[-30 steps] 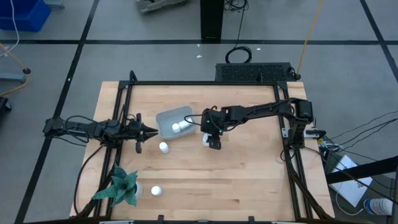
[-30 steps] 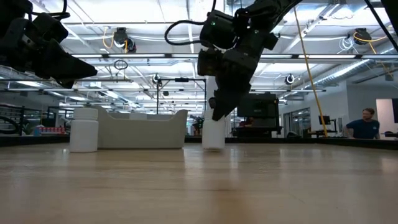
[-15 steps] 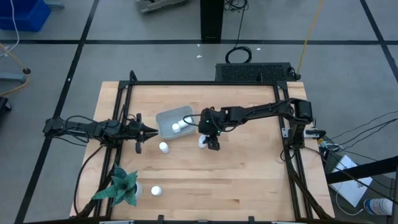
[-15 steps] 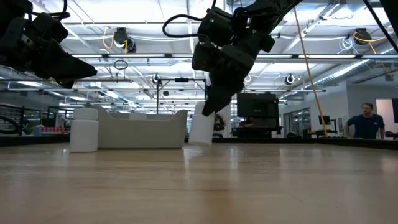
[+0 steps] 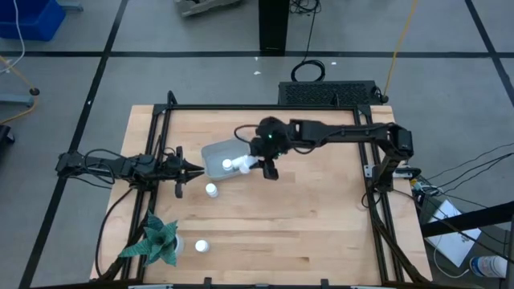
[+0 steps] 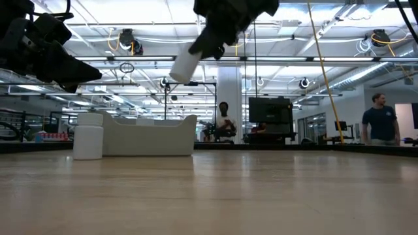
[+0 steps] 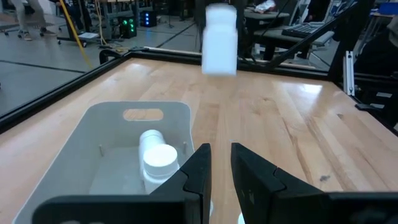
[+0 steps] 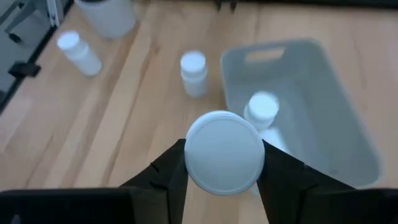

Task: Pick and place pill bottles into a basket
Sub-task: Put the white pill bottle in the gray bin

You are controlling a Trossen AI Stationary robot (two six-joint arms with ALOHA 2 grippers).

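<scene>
My right gripper [image 5: 257, 165] is shut on a white pill bottle [image 6: 185, 65], high above the table by the right end of the pale basket [image 5: 222, 154]. Two bottles are inside the basket. Two more stand on the wood, one [image 5: 211, 190] just in front of the basket and another [image 5: 201, 246] near the front edge. My left gripper [image 7: 215, 167] waits slightly open at the table's left side, pointing level at the basket. My right gripper pinches the bottle's sides just below its cap [image 8: 224, 152] between the two fingers [image 8: 170, 173]. It comes from the table's right, slanting downward. The bottle is lifted clear and tilted, its bottom end [image 6: 176, 74] sticking out below the fingers toward the basket.
A green star-shaped plant [image 5: 157, 241] sits at the front left corner. A black frame [image 5: 265, 107] runs around the table's edges. People stand in the room beyond the far edge [image 6: 225, 123].
My right gripper has risen from the table with the bottle and gone left toward the basket, tipping more level and rolling. The bottle, upright on the wood a second ago, now hangs tilted high above it.
</scene>
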